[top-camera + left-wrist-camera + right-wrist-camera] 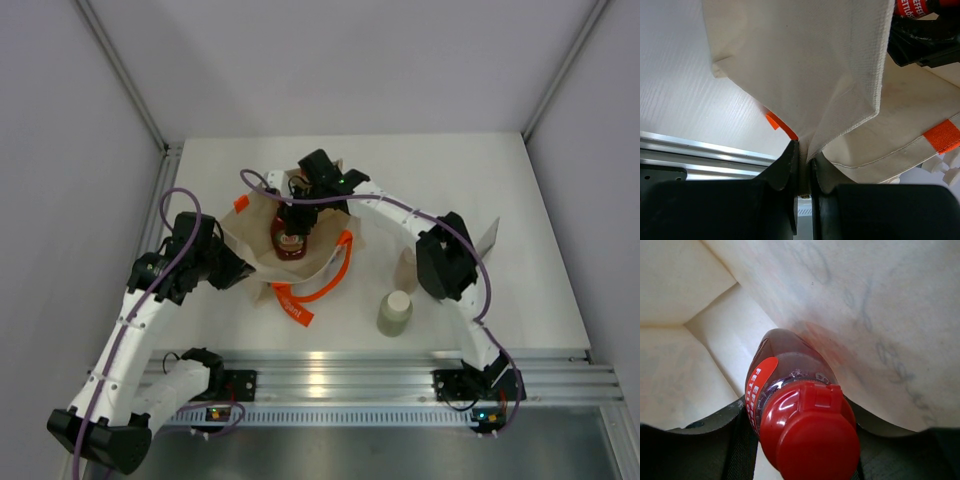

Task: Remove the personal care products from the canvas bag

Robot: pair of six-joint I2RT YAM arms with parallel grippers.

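Red bottle (pixel 795 390) tight in R gripper (pixel 802 450), inside canvas bag (pixel 865 315); L gripper (pixel 803 165) tight on its edge

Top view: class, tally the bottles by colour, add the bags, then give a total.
Red bottle: 1
Pale green bottle: 1
Bag: 1
Total: 3
A tan shape just beyond the green bottle is half hidden, so it is not counted.
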